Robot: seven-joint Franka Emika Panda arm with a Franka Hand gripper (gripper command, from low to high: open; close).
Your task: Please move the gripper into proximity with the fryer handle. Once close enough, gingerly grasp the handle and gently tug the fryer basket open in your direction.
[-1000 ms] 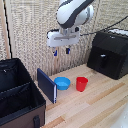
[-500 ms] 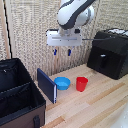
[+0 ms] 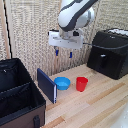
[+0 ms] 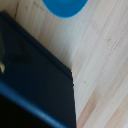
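My gripper [image 3: 63, 52] hangs in the air above the wooden table, open, with nothing between its blue-tipped fingers [image 3: 70, 54]. The black fryer [image 3: 114, 50] stands at the exterior view's right, well apart from the gripper. Its basket [image 3: 97, 70] sits closed in the body, flat face toward the table's middle. The fryer handle [image 3: 102, 61] is a short upright black bar on that face. In the wrist view neither the fryer nor the gripper shows.
A blue bowl [image 3: 62, 83] [image 4: 65, 6] and a red cup [image 3: 82, 83] stand below the gripper. A dark blue flat panel [image 3: 47, 85] [image 4: 35, 75] stands upright beside the bowl. A large black fabric case [image 3: 17, 100] fills the exterior view's lower left.
The arm has drifted slightly toward the exterior view's right. The gripper stays open and the fryer has not moved.
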